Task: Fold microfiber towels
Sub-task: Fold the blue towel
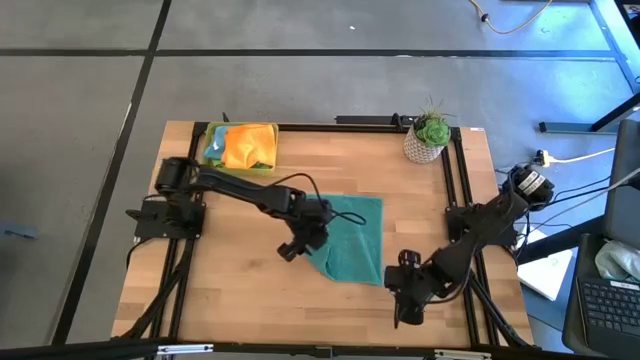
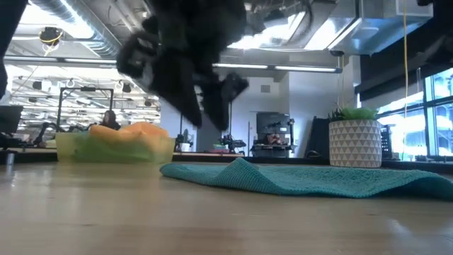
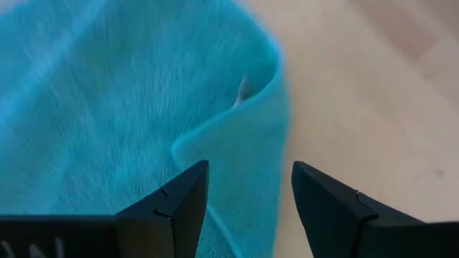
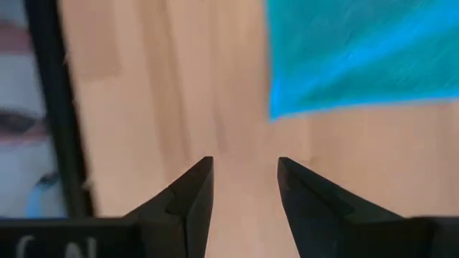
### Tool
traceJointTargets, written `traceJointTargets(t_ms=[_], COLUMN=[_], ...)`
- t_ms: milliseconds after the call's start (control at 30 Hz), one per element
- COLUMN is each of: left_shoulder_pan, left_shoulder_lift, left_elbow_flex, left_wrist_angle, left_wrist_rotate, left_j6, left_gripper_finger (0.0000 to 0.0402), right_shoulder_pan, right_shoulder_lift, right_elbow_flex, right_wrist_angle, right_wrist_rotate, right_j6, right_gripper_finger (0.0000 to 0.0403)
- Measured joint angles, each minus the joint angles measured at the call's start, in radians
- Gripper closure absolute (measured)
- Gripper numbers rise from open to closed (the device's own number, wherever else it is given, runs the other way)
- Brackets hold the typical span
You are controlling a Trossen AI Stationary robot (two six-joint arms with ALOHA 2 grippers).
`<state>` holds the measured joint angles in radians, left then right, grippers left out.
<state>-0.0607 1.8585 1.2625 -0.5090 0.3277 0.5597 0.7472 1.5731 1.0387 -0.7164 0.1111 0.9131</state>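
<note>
Your left arm covers the far-left part of the teal towel [image 1: 355, 240] from above, so you cannot see how that part lies. In the low view the left gripper [image 2: 205, 106] is a dark blur. The cloths heaped in the tray [image 1: 213, 133] overlap; you cannot count them. Both wrist views crop the towel.

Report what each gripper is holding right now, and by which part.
Nothing is held. The left gripper hangs open above the teal towel at its rumpled edge; the right gripper is open over bare table near the towel's corner.
</note>
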Motion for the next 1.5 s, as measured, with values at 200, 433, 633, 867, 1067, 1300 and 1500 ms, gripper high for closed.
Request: traceJointTargets(t_ms=[200, 433, 633, 867, 1067, 1300, 1500], left_shoulder_pan=[0.027, 0.041, 0.043, 0.050, 0.042, 0.034, 0.033], left_shoulder_lift=[0.064, 0.102, 0.117, 0.118, 0.161, 0.178, 0.173], left_elbow_flex=[0.000, 0.001, 0.001, 0.001, 0.002, 0.005, 0.003], left_wrist_angle=[0.042, 0.102, 0.101, 0.123, 0.122, 0.153, 0.162], left_wrist_rotate=[-0.028, 0.004, -0.034, -0.005, 0.041, -0.008, -0.012], left_j6=[-0.066, -0.115, -0.179, -0.230, -0.265, -0.362, -0.426], left_gripper_finger=[0.0209, 0.0209, 0.0209, 0.0209, 0.0209, 0.0209, 0.0209], right_shoulder_pan=[0.002, 0.003, -0.009, -0.010, -0.010, -0.010, -0.010], right_shoulder_lift=[0.051, 0.190, 0.216, 0.214, 0.215, 0.215, 0.215], right_elbow_flex=[0.001, 0.001, 0.001, 0.000, 0.000, 0.000, 0.000], right_wrist_angle=[0.068, 0.227, 0.108, 0.087, 0.113, 0.119, 0.107], right_wrist_rotate=[0.160, 0.142, 0.140, 0.158, 0.183, 0.184, 0.219], right_j6=[0.002, -0.046, 0.079, 0.103, 0.102, 0.104, 0.104], right_gripper_finger=[0.0245, 0.0245, 0.0245, 0.0245, 0.0245, 0.0245, 0.0245])
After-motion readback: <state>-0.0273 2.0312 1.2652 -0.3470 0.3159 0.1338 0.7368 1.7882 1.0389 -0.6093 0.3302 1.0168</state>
